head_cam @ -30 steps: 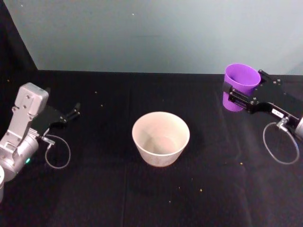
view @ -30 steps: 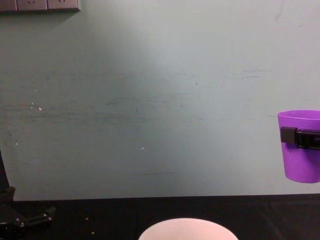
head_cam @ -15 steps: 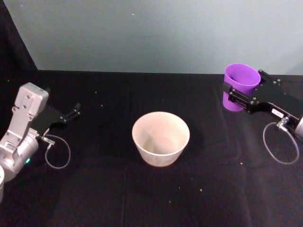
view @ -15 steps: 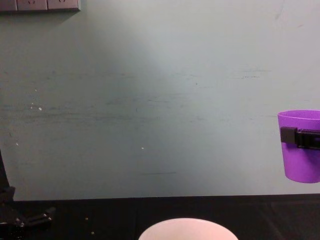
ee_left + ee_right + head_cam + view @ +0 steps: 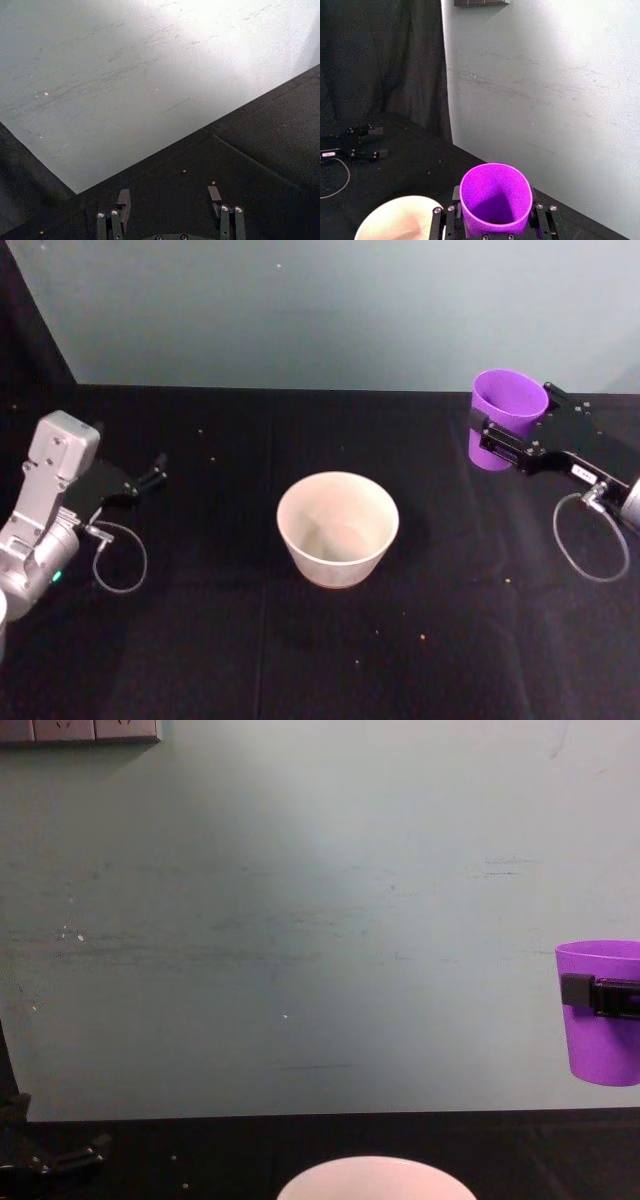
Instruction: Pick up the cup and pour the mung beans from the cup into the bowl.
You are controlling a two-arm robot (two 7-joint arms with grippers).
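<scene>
Nearest, low in the head view and right of centre: stray grains (image 5: 422, 637) dotted over the black table (image 5: 180, 650).

Bowl (image 5: 336, 558): at the centre of the head view, upright on the table, mouth up, pale inside showing. In the chest view, just a curved strip of rim at the bottom edge, centre.

Left gripper (image 5: 152, 477): at the left side of the head view, middle height, well apart from the bowl. In the left wrist view, fingers (image 5: 122, 198) spread wide, nothing but black cloth between.

Right gripper (image 5: 505, 435): upper right of the head view, fingers clamped on either side of the cup (image 5: 510, 398), a little below its rim.

Cup: upper right of the head view, farther back than the bowl and well to its right, upright, mouth up. At the right edge of the chest view, middle height, base hanging clear above the table line.

Mung beans (image 5: 493, 220): a small dark cluster at the bottom of the cup's inside, low centre of the right wrist view, single grains too small to tell apart.

Farthest: pale teal wall (image 5: 300, 310) across the top of the head view.
</scene>
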